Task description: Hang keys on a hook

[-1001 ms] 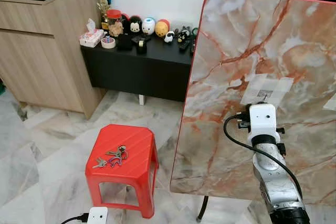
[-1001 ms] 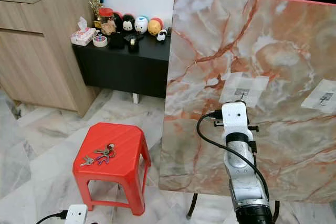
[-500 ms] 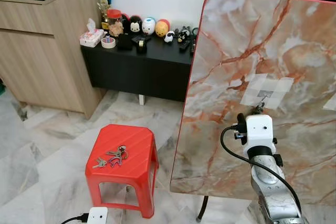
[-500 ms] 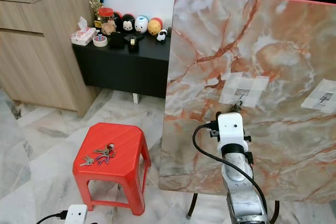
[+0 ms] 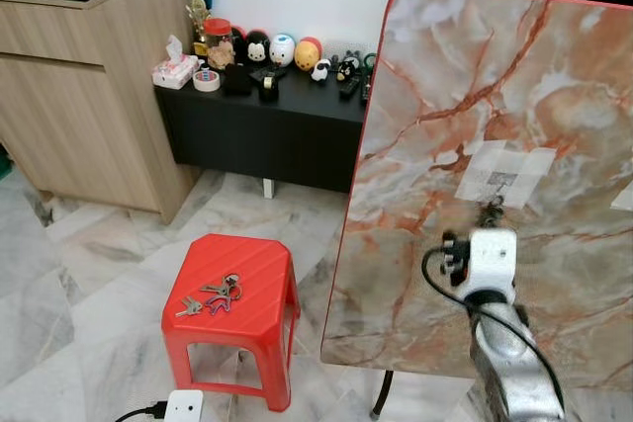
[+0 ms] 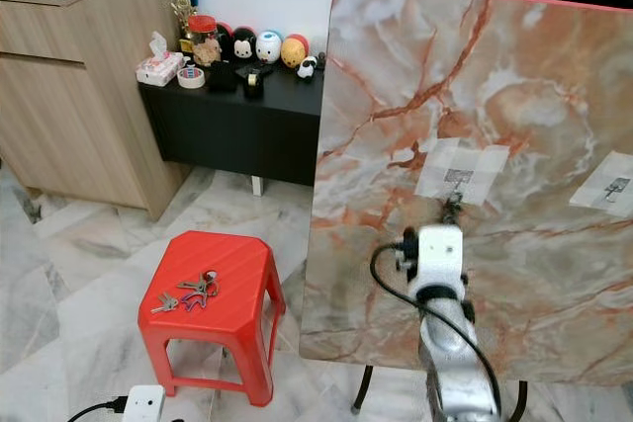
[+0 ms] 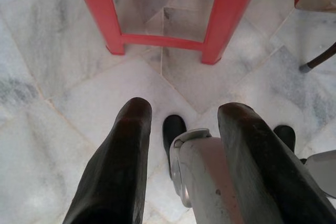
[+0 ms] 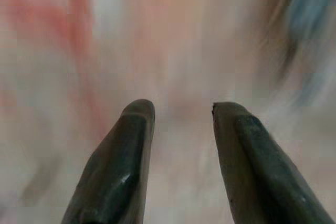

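A marbled tabletop [image 6: 495, 96] with a red rim stands tipped upright, two taped paper patches on its face. A small bunch of keys [image 6: 452, 211] hangs just below the nearer patch [image 6: 461, 168]. The right arm's white wrist camera [image 6: 436, 260] rises right beneath them, its tool hidden behind it. Another set of keys [image 6: 187, 290] lies on a red plastic stool [image 6: 210, 308] on the marble floor. Figurines line a black shelf [image 6: 232, 106] beside a wooden cabinet [image 6: 74, 86].

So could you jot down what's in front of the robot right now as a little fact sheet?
Keys: bunch of metal keys with red ring, lying on red plastic stool
Hook: small metal hook taped to upright marble-patterned board, something small hanging from it
Right gripper: open, empty, near board
Left gripper: open, pointing at marble floor
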`<state>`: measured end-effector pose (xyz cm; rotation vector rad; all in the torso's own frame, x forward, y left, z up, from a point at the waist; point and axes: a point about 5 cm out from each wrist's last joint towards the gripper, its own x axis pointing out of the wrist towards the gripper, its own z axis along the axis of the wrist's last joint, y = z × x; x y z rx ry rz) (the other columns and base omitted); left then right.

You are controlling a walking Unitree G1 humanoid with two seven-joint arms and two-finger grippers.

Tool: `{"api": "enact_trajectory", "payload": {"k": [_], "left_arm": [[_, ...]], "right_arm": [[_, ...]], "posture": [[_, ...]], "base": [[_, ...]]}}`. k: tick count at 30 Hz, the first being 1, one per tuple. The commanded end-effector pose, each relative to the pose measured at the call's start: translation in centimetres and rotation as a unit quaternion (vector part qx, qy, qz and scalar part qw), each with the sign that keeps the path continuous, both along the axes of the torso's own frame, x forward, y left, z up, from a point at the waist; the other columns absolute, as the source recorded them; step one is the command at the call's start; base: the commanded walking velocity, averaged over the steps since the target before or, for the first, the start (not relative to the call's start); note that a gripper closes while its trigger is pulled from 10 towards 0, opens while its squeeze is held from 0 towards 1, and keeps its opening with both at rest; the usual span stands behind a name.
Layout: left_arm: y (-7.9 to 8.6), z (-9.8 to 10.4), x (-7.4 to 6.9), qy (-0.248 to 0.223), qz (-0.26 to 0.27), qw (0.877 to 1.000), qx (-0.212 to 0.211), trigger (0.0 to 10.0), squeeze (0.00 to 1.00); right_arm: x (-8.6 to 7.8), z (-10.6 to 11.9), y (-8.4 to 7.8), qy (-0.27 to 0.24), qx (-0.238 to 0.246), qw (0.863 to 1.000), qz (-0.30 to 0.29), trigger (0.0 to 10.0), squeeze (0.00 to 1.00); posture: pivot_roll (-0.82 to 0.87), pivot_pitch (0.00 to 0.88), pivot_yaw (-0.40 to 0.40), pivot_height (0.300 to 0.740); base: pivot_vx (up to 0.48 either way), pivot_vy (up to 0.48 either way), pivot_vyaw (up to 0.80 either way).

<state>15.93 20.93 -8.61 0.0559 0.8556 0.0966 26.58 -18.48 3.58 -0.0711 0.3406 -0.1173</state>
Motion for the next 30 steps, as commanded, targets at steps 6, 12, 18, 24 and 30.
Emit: {"api": "enact_trajectory", "payload": {"k": [6, 12, 18, 24, 30], "left_arm": [[0.0, -0.1, -0.1, 0.005, -0.003, 1.000, 0.003, 10.0, 0.00], [0.2, 0.0, 0.1, 0.005, -0.004, 1.000, 0.005, 10.0, 0.00], [0.4, 0.1, 0.2, 0.009, -0.005, 1.000, 0.007, 10.0, 0.00], [0.7, 0.2, 0.5, 0.014, -0.005, 1.000, 0.012, 10.0, 0.00], [1.1, 0.3, 0.6, 0.016, -0.012, 1.000, 0.017, 10.0, 0.00]], "right_arm": [[-3.7, -7.3, -1.5, 0.161, 0.051, 0.984, -0.065, 10.0, 0.00], [-5.5, -9.8, 0.2, 0.214, 0.082, 0.973, -0.038, 10.0, 0.00], [-8.4, -11.9, 0.2, 0.291, 0.040, 0.956, -0.008, 10.0, 0.00], [-9.9, -12.7, -0.3, 0.317, 0.069, 0.945, -0.042, 10.0, 0.00], [-10.4, -12.6, -2.3, 0.319, 0.068, 0.943, -0.070, 10.0, 0.00]], "posture": [[0.06, 0.000, -0.084, 0.740], [0.05, 0.000, -0.070, 0.740], [0.07, 0.000, -0.070, 0.740], [0.06, 0.000, -0.056, 0.740], [0.06, 0.000, -0.028, 0.740]], "base": [[0.000, 0.000, 0.00], [0.000, 0.000, 0.00], [0.000, 0.000, 0.00], [0.000, 0.000, 0.00], [0.000, 0.000, 0.00]]}}
